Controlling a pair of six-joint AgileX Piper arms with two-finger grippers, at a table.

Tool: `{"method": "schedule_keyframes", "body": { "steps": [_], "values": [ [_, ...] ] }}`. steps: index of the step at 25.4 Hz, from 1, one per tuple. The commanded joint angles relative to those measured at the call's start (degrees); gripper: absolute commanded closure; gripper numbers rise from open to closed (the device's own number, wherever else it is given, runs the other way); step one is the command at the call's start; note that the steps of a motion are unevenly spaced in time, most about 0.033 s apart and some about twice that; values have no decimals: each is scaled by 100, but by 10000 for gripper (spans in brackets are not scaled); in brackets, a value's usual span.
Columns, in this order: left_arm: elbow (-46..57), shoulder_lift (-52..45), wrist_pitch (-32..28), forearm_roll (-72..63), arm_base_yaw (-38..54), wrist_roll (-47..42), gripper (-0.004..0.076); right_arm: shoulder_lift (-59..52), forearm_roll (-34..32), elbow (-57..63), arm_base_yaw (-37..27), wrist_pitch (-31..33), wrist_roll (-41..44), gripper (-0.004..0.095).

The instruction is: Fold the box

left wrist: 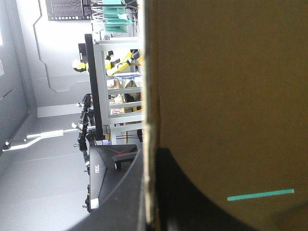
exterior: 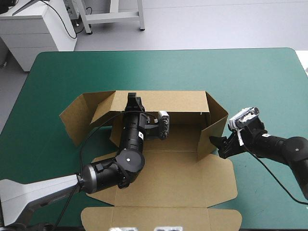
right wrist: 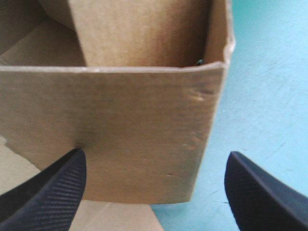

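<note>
Right gripper: spread wide and empty, its black fingers standing well apart with nothing between them.
Left gripper: set over the base at the top edge of the back wall. In its wrist view the board's edge runs up between the fingers, so we take it as clamped on that wall, though the view is too close to be sure.
Box: brown, at the middle of the teal-green cover. The base lies flat, and the back wall and right side wall stand up. The left side wall is splayed outward, and the lid lies flat toward the table's near edge.
Direction from the hand: the right side wall lies straight ahead of the right gripper, just beside the fingertips, with its outer face turned to them.
Long axis: that wall runs from the back wall's right corner toward the near edge, crosswise to the gripper's line of approach.
Nearer arm: the right one by far. The left is at the back wall, well apart from this side.
Our judgement: the coming move belongs to the right gripper, which would push or grip this wall squarely while the left steadies the back.
</note>
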Motion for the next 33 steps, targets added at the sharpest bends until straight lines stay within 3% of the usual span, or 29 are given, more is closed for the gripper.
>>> {"method": "schedule_keyframes", "body": {
  "steps": [1, 7, 12, 16, 18, 21, 27, 29, 33],
  "values": [
    [-139, -237, 254, 412, -27, -81, 732, -85, 142, -139, 9, -410, -298, 136],
    [-139, -237, 254, 412, -27, -81, 732, 149, 944, -139, 9, 136, -1027, 140],
    [-139, -237, 254, 412, -27, -81, 732, 278, 1322, -127, 9, 448, -1013, 140],
    [-139, -237, 254, 412, -27, -81, 732, 278, 1578, 42, 115, 105, -1036, 151],
    [-139, -237, 254, 412, -27, -81, 732, 278, 1578, 98, 537, -252, -1036, 192],
    [-139, -237, 254, 412, -27, -81, 732, 278, 1808, 356, 1560, -1787, -1012, 225],
    [-139, -237, 254, 412, -27, -81, 732, 278, 2402, 491, 2486, -3146, -1056, 225],
    [-139, -237, 254, 412, -27, -81, 732, 278, 2552, 491, 2825, -3873, -1056, 225],
    [-139, -237, 254, 412, -27, -81, 732, 278, 2608, 491, 3358, -4808, -1056, 234]
  ]
}}
